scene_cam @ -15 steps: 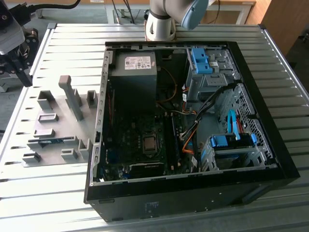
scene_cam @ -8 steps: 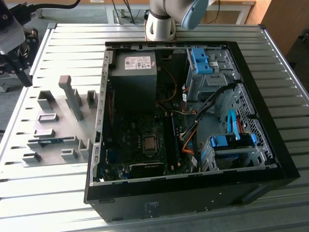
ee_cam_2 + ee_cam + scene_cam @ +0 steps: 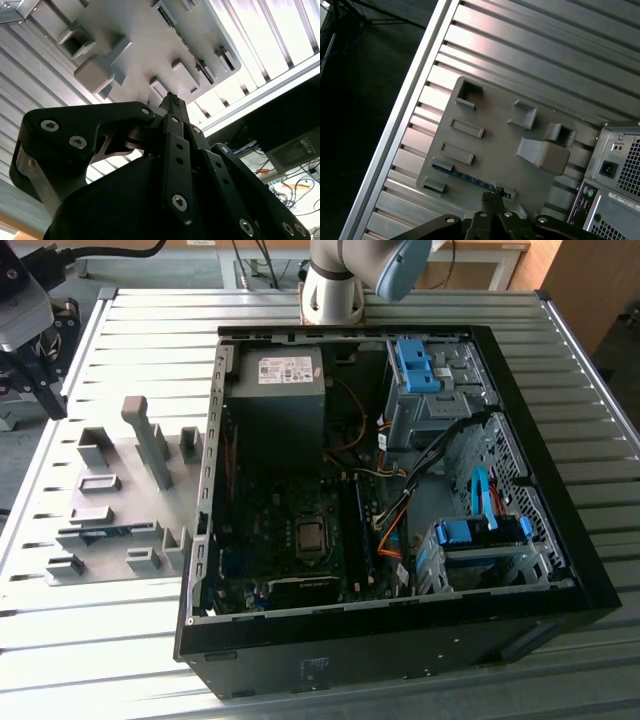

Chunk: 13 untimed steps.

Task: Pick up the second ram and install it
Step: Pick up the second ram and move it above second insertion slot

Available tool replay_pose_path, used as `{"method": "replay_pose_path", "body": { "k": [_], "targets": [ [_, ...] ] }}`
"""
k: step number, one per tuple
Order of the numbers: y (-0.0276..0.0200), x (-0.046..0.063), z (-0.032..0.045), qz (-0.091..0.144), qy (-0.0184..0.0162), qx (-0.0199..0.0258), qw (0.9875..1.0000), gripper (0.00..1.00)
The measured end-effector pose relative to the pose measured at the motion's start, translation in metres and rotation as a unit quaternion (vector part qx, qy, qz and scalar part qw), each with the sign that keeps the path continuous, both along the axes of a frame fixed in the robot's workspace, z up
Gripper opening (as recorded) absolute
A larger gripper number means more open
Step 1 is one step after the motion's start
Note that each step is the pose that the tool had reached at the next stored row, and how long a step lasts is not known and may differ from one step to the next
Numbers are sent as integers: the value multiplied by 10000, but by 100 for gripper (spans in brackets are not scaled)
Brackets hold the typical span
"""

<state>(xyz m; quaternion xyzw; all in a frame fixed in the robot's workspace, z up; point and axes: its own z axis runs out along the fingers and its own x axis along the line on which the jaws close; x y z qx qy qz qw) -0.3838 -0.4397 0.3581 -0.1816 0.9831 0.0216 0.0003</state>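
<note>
- Step in hand, as I judge it: approach to the pick. The stick is not yet taken.
- The memory stick (image 3: 100,531) lies on edge in a slot of the grey tray (image 3: 120,480), on the table at the exterior view's left, right beside the open computer case (image 3: 560,570).
- In the first wrist view the stick (image 3: 465,176) shows as a thin blue strip held between two end blocks of the tray (image 3: 490,150).
- The claw (image 3: 490,194) hangs above the tray, its tips lined up near one end of the blue strip. I cannot tell its height over it.
- Claw state: in the second wrist view the claw (image 3: 172,97) has its jaws drawn together, nothing between them.
- Doing it well (judgement):
  - The jaws need to be spread before any descent; shut tips would land on the board's top edge.
  - Centre on the middle of the strip, not its end, so it lifts level out of both end blocks.
  - Pads across the thin faces, squared to the slot.
  - Keep off the tall grey post (image 3: 150,445) nearby.
  - Pull straight up; tilting could bind the board in its slot.
</note>
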Motion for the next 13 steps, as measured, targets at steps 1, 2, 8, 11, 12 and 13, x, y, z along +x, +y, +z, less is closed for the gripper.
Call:
{"method": "replay_pose_path", "body": {
  "k": [1,2,8,11,12,13],
  "targets": [
    [0,0,0,10,0,0,10000,11],
    [0,0,0,20,0,0,10000,11],
    [0,0,0,84,0,0,10000,11],
    [0,0,0,121,0,0,9999,11],
    [0,0,0,133,0,0,9999,11],
    [0,0,0,144,0,0,9999,11]
  ]
}}
